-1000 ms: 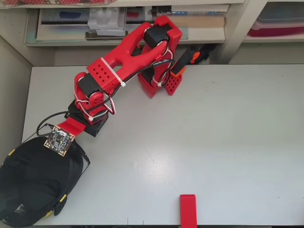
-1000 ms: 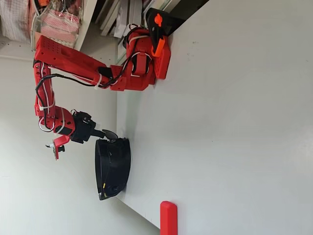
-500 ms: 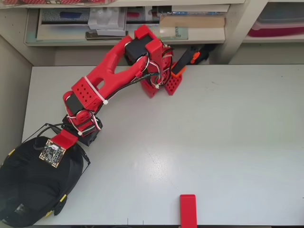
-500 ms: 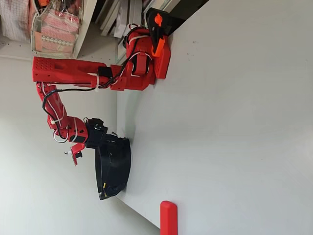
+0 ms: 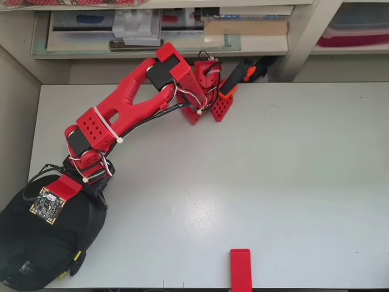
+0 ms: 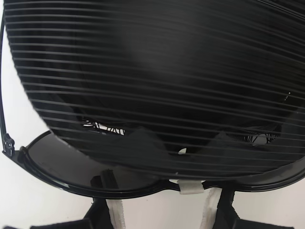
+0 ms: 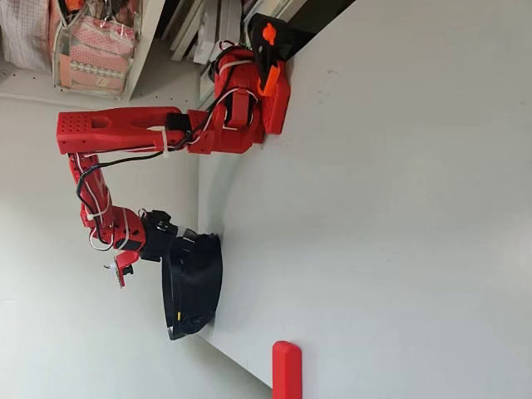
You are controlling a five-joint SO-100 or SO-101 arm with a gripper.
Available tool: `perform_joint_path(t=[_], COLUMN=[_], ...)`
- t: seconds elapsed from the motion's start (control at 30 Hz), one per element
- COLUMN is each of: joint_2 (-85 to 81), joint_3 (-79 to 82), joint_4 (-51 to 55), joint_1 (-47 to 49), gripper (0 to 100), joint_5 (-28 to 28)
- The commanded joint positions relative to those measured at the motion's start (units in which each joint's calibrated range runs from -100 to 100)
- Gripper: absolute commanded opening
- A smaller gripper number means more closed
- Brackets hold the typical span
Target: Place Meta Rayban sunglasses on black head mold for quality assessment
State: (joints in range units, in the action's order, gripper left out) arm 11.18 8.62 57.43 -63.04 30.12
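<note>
At the table's lower-left corner in the overhead view sits the head mold (image 5: 42,243), a big matte-black dome. Close up in the wrist view its surface (image 6: 157,71) shows fine ridged horizontal lines, like layered print or mesh. The red plastic arm (image 5: 121,112) reaches from its base by the shelf down over the dome, with white zip ties and black-and-white cables along it. A small bare circuit board (image 5: 47,204) rides at the wrist above the dome.

The sunglasses (image 6: 81,167) show best in the wrist view: glossy dark oval lenses in a thin black frame, pressed against the lower edge of the dome, one slim temple running up the left edge. The overhead view gives only yellow tips (image 5: 76,258) at the dome's right rim and thin black wire near the wrist.

The gripper (image 6: 162,210) enters from the bottom of the wrist view, white-padded fingers (image 6: 114,214) sitting just under the frame's bridge; contact with the frame is hidden, so I cannot tell how far the jaws stand open or whether they hold it. In the sideways fixed view the gripper (image 7: 170,241) sits right at the dome's top (image 7: 195,283).

The table (image 5: 273,182) is plain white and smooth. A red block (image 5: 240,267) lies at its near edge. Cluttered shelves (image 5: 182,30) run behind.
</note>
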Motion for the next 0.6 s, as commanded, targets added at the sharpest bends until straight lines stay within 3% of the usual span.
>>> perform_joint_path(t=[0.0, 0.17, 0.57], joint_2=[-2.70, -5.74, -7.17], joint_3=[-6.43, -9.62, -10.25], joint_4=[5.01, 13.67, 13.24], joint_1=[-1.14, -3.61, -1.14], gripper=[82, 82, 81], joint_5=[-0.47, -0.47, 5.41])
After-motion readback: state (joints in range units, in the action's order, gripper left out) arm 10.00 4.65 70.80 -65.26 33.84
